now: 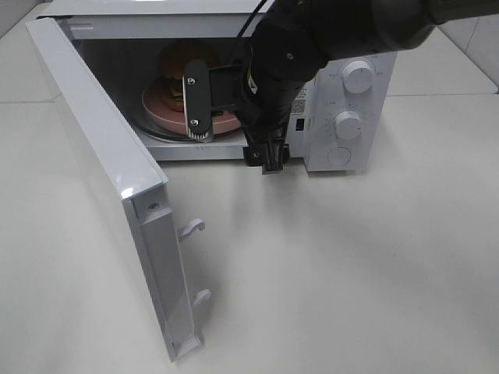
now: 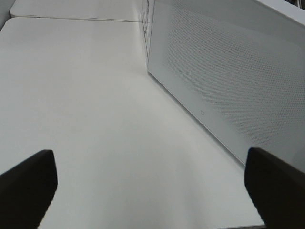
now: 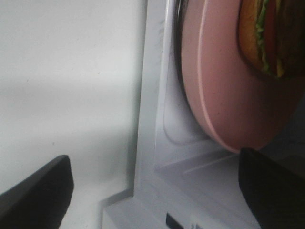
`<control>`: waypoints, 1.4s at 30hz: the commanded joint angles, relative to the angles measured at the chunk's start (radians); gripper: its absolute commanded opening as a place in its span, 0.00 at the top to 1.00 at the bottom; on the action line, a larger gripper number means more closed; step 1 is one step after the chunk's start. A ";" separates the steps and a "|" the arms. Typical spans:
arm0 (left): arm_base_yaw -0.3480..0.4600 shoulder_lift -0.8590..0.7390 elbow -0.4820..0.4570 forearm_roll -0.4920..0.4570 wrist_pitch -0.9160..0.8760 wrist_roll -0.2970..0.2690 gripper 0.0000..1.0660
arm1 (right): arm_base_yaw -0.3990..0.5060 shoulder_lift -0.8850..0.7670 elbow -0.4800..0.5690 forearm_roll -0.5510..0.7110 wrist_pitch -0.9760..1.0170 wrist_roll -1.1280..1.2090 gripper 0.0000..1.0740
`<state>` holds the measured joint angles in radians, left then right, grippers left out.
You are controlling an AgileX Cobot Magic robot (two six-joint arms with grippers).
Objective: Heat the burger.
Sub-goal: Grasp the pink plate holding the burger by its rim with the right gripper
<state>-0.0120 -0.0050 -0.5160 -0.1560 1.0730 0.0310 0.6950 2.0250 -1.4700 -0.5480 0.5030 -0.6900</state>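
A white microwave [image 1: 343, 117] stands on a pale bench [image 1: 351, 265] with its door [image 1: 101, 179] swung wide open toward the left of the high view. Two latch hooks [image 1: 191, 228] stick out from the door's free edge. On the panel at the right of the oven are two round knobs, an upper knob [image 1: 359, 75] and a lower knob [image 1: 348, 125].

Inside the oven the burger [image 1: 178, 74] sits on a round pink plate [image 1: 160, 109], which rests on the glass turntable. In the high view only part of the golden bun shows, since the right arm [image 1: 288, 54] reaches in front of the opening and covers the rest. The right wrist view gives a closer look: the burger [image 3: 269, 36] shows its bun, green lettuce, red tomato and a dark patty, set toward the middle of the plate [image 3: 224, 95], whose rim lies near the front sill of the oven.

The right gripper [image 3: 152, 188] hovers at the mouth of the oven, just in front of the plate, its fingers [image 3: 38, 191] spread wide apart with nothing between them. One finger is over the bench outside the oven, the other close by the plate's edge; whether it touches the plate I cannot tell.

The left gripper [image 2: 152, 186] hangs over bare bench beside the outer face of the open door [image 2: 228, 71], its fingers [image 2: 28, 183] likewise spread wide and holding nothing.
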 commanded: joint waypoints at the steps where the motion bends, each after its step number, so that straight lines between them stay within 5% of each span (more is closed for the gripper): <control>1: 0.002 -0.014 0.000 0.004 -0.005 0.001 0.06 | 0.006 0.035 -0.039 0.001 -0.013 0.010 0.22; 19: 0.002 -0.014 0.000 0.015 -0.004 0.001 0.06 | 0.006 0.275 -0.284 0.057 -0.057 0.007 0.26; 42: 0.002 -0.014 0.000 0.014 -0.004 0.001 0.06 | 0.006 0.369 -0.335 0.153 -0.107 0.004 0.33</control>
<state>-0.0120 -0.0050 -0.5160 -0.1450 1.0730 0.0310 0.6990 2.3900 -1.8000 -0.4050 0.3910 -0.6900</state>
